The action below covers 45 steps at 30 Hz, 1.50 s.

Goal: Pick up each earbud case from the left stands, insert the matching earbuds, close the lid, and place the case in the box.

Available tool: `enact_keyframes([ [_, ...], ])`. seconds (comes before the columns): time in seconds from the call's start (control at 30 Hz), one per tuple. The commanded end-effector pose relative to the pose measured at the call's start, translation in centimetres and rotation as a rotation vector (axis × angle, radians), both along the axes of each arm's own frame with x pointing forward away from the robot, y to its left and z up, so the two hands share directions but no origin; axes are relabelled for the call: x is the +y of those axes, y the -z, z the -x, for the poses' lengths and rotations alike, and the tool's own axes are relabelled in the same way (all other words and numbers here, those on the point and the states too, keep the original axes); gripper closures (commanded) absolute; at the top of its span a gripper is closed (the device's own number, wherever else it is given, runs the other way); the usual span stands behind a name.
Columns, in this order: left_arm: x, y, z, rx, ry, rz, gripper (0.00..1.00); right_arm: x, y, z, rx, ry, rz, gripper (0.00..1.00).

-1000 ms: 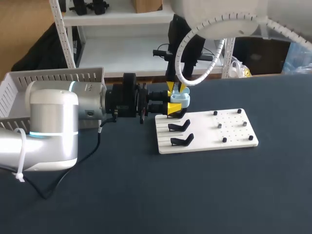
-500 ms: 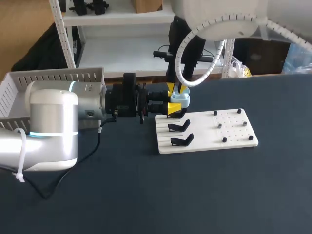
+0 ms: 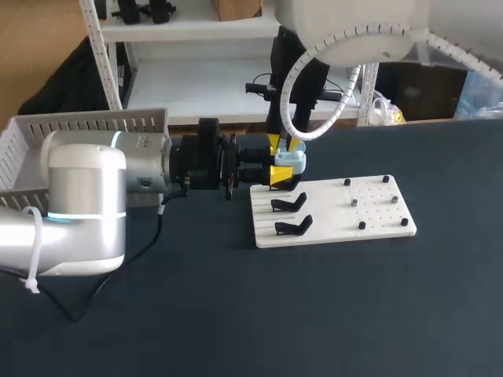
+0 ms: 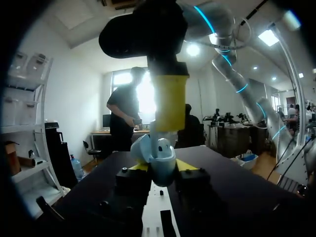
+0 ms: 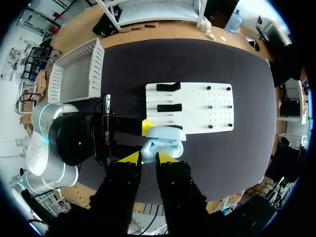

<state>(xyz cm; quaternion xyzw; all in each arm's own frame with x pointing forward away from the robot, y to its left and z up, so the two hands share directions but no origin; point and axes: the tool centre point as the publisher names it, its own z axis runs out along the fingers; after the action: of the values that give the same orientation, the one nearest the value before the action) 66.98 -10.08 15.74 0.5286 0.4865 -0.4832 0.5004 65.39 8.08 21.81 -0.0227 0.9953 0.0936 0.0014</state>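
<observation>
A light-blue earbud case [image 3: 291, 162] hangs above the back left corner of the white stand board [image 3: 377, 216], lid open. My left gripper [image 3: 280, 171] comes in level from the left and is shut on its lower half [image 4: 162, 167]. My right gripper [image 3: 285, 144] points straight down onto the open case [image 5: 164, 141], its yellow fingers [image 4: 168, 101] pinching a small white earbud [image 4: 163, 145] seated in the case's well. Two black case stands [image 3: 288, 204] on the board's left side are bare.
Small pegs [image 3: 354, 202] dot the board's right half, with grey bits on two of them. A white slatted basket [image 3: 31, 137] stands at the table's far left, behind my left arm. Dark tabletop lies open in front of the board.
</observation>
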Motion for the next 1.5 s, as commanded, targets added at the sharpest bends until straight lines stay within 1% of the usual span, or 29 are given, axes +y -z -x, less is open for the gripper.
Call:
enact_keyframes([
  [0.03,0.03,0.04,0.02,-0.002,-0.001,0.003,1.0,0.06,-0.24,0.26,-0.007,0.004,0.003,1.0],
  [0.6,0.03,0.04,0.02,-0.002,-0.001,0.003,1.0,-0.26,-0.02,0.57,-0.004,0.014,0.002,1.0],
  [1.5,0.03,0.04,0.02,-0.002,-0.001,0.003,1.0,-0.37,0.42,0.21,0.007,0.019,0.003,1.0],
])
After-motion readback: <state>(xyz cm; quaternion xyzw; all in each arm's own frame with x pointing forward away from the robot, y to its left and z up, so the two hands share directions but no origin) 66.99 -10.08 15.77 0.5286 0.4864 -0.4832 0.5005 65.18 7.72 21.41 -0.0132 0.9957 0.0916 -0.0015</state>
